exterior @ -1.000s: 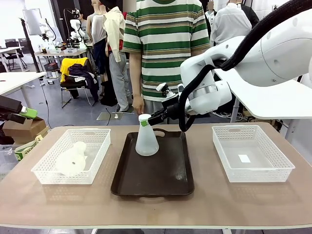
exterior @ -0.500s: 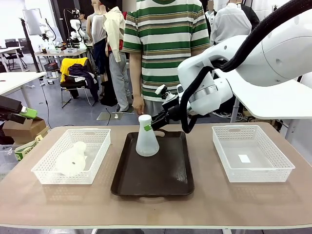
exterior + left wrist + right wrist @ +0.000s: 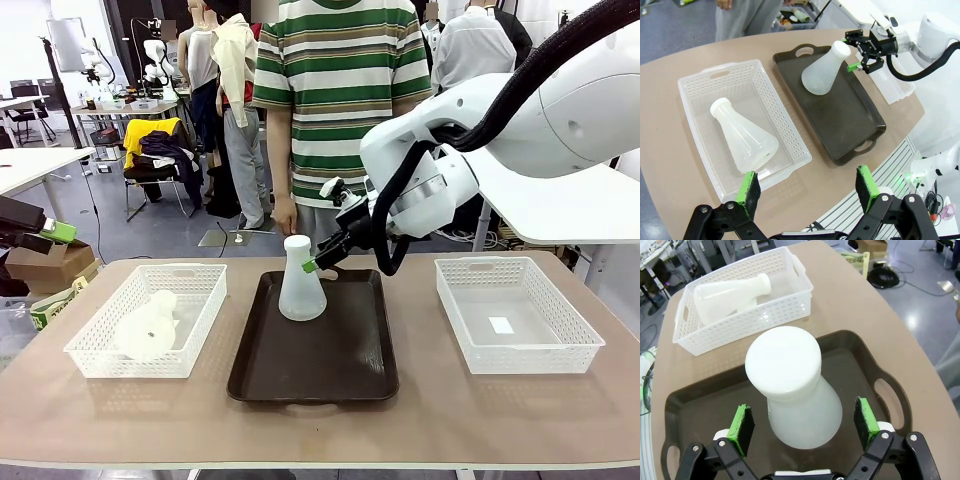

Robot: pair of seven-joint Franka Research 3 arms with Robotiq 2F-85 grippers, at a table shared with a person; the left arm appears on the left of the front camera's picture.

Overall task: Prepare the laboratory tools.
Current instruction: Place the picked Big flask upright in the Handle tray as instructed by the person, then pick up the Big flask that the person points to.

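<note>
Right pincer (image 3: 803,424) has let go of the upright flask (image 3: 301,290).

Right gripper (image 3: 803,425) jaws wide apart, green pads (image 3: 741,429) either side of the upright flask (image 3: 783,358), visible gap on both sides, no contact. Camera looks down on the flask's round white top; cone body flares below it. Flask stands on the dark brown tray (image 3: 705,395), toward the end with the handle cutout (image 3: 892,396). Beyond the tray, a white lattice basket (image 3: 742,325) on the tan table (image 3: 855,305), just beside the tray's edge. Second flask (image 3: 727,296) lies on its side in the basket, neck pointing toward the basket's right end in this view.
</note>
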